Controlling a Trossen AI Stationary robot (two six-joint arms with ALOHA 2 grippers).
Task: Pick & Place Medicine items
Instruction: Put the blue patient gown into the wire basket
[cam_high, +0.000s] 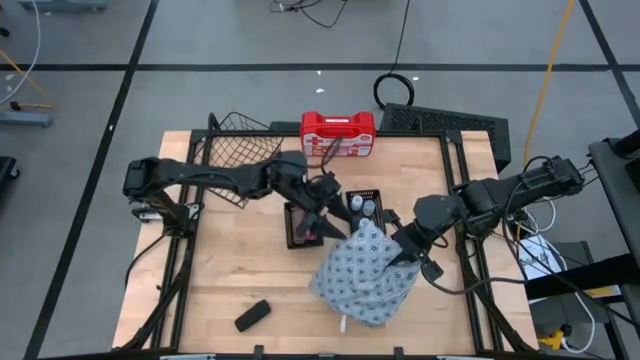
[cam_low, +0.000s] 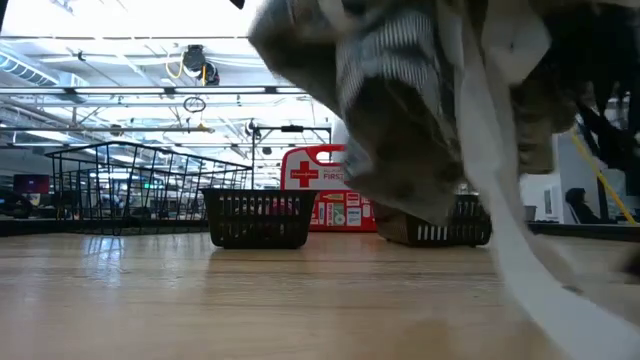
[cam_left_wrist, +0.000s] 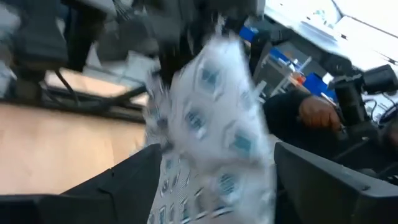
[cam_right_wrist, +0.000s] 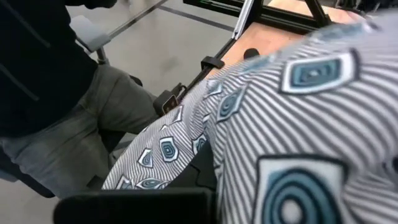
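High view: a patterned grey-blue cloth pouch is held up by the closed right pincer, while the left pincer is spread open over a small black mesh tray. Two whitish round bottles are seen in a neighbouring tray; a black oblong block is left near the tabletop front edge. Low view: ample bare wood is left in front of the trays. Wrist views: patterned cloth is shown.

Both arms are dark, near-black, built of rounded joint housings linked by slim straight segments. The left arm carries thin black cables along its length. The right arm has bulkier housings, with loose cables trailing at its base. The left end effector's fingers are broad, flat and matte black.
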